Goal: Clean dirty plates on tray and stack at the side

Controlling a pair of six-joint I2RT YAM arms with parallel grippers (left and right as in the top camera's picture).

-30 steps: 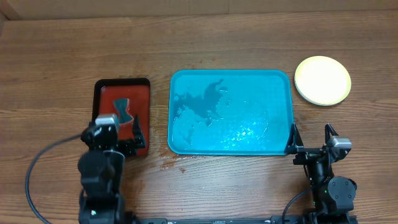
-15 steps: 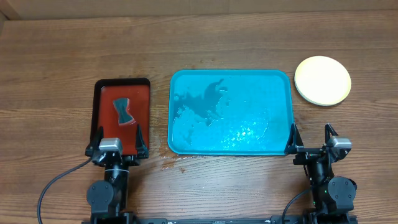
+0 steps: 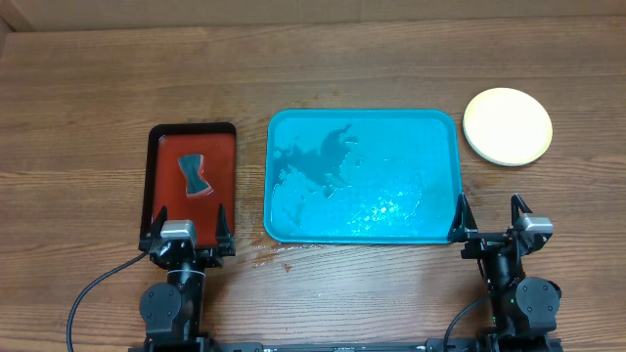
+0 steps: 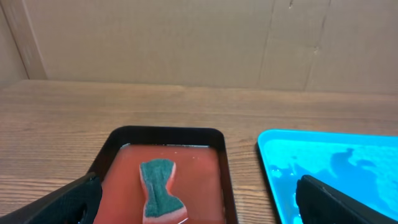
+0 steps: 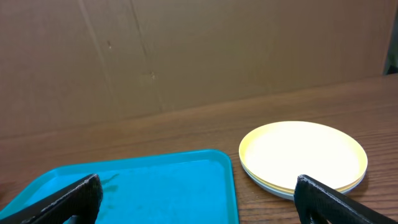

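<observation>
looking down on it, the tray [image 3: 364,113] has no plate left on it, only a film of water [image 3: 318,161] pooled toward its left half. the plates [image 3: 508,126] sit in one pile on the wood just off the tray's far right corner, clear of its rim. a pale yellow one is on top, and it looks clean. from the right wrist view the pile [image 5: 303,152] shows at least one more rim underneath, but i can't count them for sure.

the left gripper [image 3: 187,221] hangs off the tray's near left corner with its jaws spread wide and nothing between them. the right gripper [image 3: 488,209] hangs off the near right corner, just as wide and just as empty. the sponge [image 3: 195,174] lies loose in the red tray [image 3: 220,156], which sits just left of the tray.

to my eye the washing and stacking are done and this is the wrap-up. the next move asks for very little: neither arm needs to reach over the tray again. if anything were left, it would be the wet on the tray and a few drops [image 3: 279,252] on the wood by its near left corner.
</observation>
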